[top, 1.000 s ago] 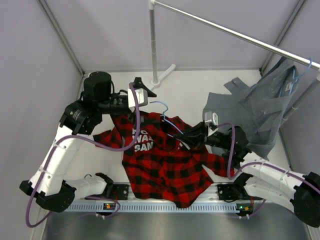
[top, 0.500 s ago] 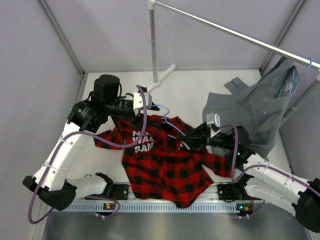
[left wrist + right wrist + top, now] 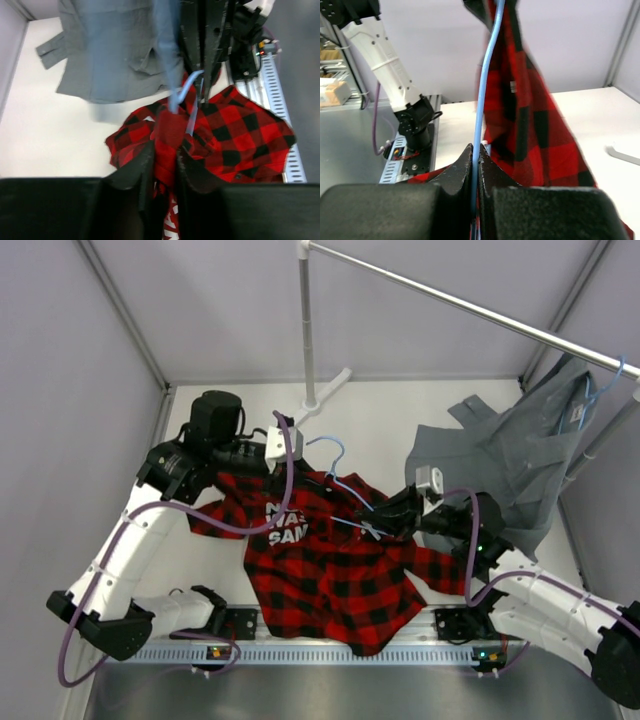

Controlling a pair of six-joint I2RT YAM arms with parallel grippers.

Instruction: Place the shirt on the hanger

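Note:
The red-and-black plaid shirt lies spread on the table, with its lettered inner panel facing up. My left gripper is at the shirt's collar edge. In the left wrist view its fingers pinch a bunched fold of the shirt. The light-blue hanger runs from its hook down across the collar to my right gripper. In the right wrist view my right gripper is shut on the hanger's thin wire, and plaid cloth hangs beside it.
A grey garment hangs on another blue hanger from the slanted rail at the right, close behind my right arm. The rail's white stand rises at the back centre. Walls close in on the left and right, and a metal strip runs along the near edge.
My left gripper has closed from wide open onto the shirt's collar fold after shifting slightly down. The right gripper has stayed nearly still with the hanger.

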